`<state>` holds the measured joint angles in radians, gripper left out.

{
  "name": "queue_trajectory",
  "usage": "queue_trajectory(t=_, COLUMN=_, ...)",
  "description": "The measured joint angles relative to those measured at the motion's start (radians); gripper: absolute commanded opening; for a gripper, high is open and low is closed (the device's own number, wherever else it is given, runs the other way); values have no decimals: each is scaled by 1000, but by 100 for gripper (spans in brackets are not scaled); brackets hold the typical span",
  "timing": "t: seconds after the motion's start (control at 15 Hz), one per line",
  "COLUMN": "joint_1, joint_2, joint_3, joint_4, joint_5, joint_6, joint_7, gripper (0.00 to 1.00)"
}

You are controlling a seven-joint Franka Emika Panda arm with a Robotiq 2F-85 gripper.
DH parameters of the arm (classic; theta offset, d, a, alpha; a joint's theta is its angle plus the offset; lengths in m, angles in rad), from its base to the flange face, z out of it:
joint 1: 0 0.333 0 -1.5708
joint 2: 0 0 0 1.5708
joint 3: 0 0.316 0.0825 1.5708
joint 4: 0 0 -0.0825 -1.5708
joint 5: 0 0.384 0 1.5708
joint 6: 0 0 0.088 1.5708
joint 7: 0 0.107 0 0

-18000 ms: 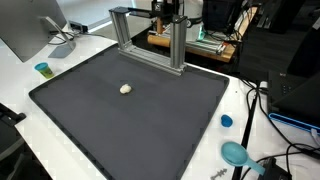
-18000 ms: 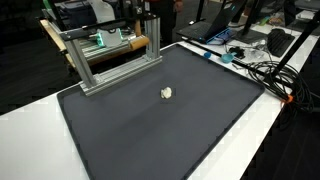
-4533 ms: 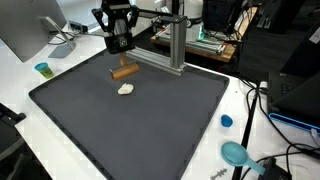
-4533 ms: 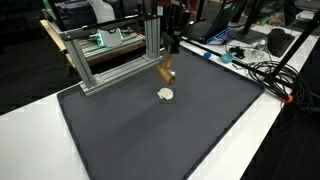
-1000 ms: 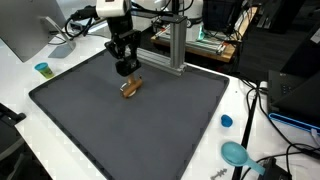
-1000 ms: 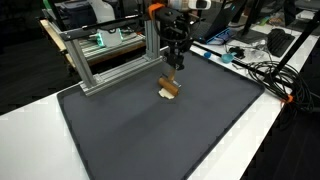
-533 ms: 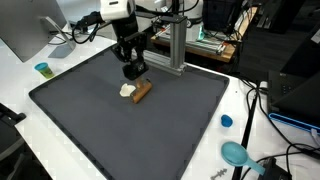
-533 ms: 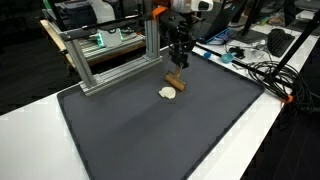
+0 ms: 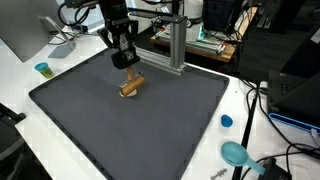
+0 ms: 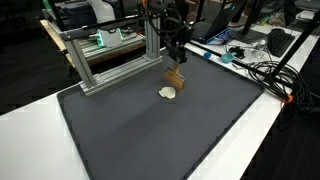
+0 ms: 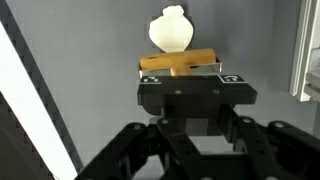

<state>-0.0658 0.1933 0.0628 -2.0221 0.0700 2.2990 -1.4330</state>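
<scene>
We have the gripper [image 11: 180, 74] closed tight on a wooden stick [image 11: 180, 62], its end just beside the white lump [image 10: 168, 93] lying toward the mat's [image 9: 150, 130] back edge.

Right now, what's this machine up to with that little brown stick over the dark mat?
A single robot arm's hand is shut on a short brown wooden piece, holding it low over the dark mat. Right beside the piece lies a small white lump; the wrist view shows it just beyond the wood. Whether the two touch, I can't tell.
</scene>
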Motion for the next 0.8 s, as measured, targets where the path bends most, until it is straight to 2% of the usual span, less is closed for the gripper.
queue_trajectory(t=0.8, joint_1=46, joint_2=76, joint_3=-12, joint_4=30, joint_5=-193, joint_6=-17, joint_7=171, gripper=21)
